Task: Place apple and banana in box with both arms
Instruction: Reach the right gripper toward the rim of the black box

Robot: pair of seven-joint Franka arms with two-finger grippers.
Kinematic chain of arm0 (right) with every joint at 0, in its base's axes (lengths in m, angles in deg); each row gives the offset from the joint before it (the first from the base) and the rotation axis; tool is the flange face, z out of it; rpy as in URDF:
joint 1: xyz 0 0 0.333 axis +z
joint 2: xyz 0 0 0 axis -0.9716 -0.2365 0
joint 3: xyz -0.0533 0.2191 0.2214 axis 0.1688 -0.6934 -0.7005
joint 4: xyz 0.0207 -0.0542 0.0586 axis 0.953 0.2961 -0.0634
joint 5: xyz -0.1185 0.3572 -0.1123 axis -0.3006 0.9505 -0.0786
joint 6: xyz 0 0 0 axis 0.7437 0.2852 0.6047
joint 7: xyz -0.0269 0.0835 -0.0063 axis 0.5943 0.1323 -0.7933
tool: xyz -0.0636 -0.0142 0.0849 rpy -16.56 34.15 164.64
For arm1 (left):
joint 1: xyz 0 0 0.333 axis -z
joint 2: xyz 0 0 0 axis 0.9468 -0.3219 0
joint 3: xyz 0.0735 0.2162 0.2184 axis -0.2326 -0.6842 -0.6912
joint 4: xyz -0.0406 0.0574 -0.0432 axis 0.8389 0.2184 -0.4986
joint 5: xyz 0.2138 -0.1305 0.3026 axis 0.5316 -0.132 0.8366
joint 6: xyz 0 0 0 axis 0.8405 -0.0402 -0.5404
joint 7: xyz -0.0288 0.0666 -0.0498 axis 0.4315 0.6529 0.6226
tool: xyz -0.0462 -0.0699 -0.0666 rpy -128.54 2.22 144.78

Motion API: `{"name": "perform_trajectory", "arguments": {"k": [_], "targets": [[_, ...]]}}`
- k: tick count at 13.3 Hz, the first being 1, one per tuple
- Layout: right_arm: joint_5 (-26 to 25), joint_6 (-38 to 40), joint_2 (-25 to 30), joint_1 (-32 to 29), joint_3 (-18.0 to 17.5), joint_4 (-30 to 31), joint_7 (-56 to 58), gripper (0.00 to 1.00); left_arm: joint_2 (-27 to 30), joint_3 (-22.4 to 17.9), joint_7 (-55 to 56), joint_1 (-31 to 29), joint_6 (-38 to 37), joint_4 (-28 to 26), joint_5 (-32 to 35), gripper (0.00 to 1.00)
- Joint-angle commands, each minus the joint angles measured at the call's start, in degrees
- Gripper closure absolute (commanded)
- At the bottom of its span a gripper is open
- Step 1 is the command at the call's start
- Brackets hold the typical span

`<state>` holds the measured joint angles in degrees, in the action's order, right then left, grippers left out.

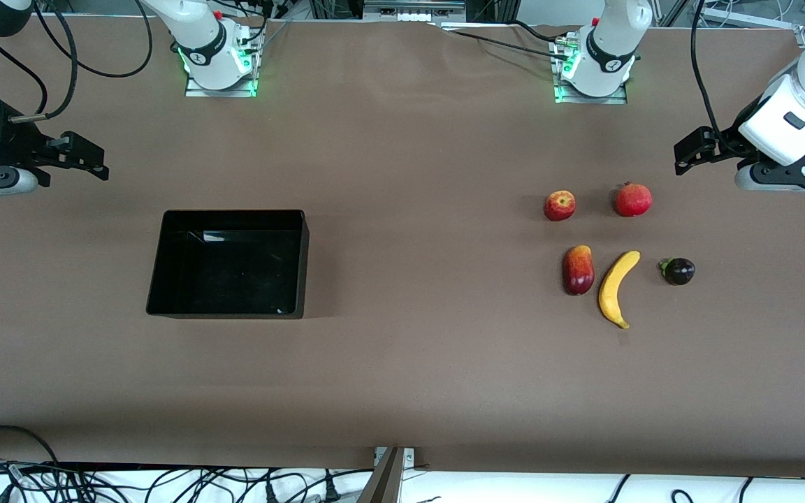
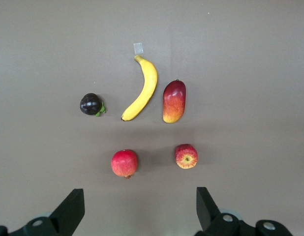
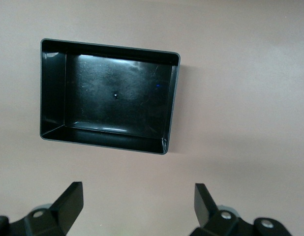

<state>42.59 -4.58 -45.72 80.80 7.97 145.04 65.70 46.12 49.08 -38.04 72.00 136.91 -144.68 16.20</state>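
The left gripper (image 1: 685, 155) hangs with fingers apart above the table near the apple (image 1: 560, 205) and banana (image 1: 618, 288), positioned for picking. The right gripper (image 1: 91, 161), fingers apart too, waits near the empty box (image 1: 305, 265).

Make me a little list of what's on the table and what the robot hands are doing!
box: black box, nothing in it, toward the right arm's end
apple: apple, beside the pomegranate, toward the left arm's end
banana: banana, between the mango and the dark purple fruit, nearer the front camera than the apple
left hand: left hand, open, holds nothing, up over the table by the fruits
right hand: right hand, open, holds nothing, up over the table by the box
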Motion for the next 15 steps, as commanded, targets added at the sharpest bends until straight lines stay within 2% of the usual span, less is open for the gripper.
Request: {"name": "perform_trajectory", "arguments": {"k": [1,7,9,11,15], "targets": [[-1.2,0.4,0.0,0.4,-0.4,-0.8,-0.7,0.00,-0.1,0.0,0.0,0.0,-1.4,1.3,-1.1,0.00],[-1.3,0.3,-0.9,0.3,-0.5,-0.9,-0.6,0.00,-0.1,0.0,-0.1,0.0,-1.4,1.4,-1.1,0.00],[-3.1,-0.3,-2.6,0.3,-0.5,0.1,-0.8,0.00,-0.1,0.0,-0.1,0.0,-1.3,1.4,-1.1,0.00],[-3.4,-5.9,-4.2,0.0,-0.2,4.6,-0.9,0.00,-0.1,0.0,-0.2,0.0,-1.3,1.4,-1.1,0.00],[-2.9,-25.5,-7.5,-0.4,1.9,19.3,-1.2,0.00,-0.1,0.0,-0.2,0.0,-1.3,1.4,-1.1,0.00]]}}
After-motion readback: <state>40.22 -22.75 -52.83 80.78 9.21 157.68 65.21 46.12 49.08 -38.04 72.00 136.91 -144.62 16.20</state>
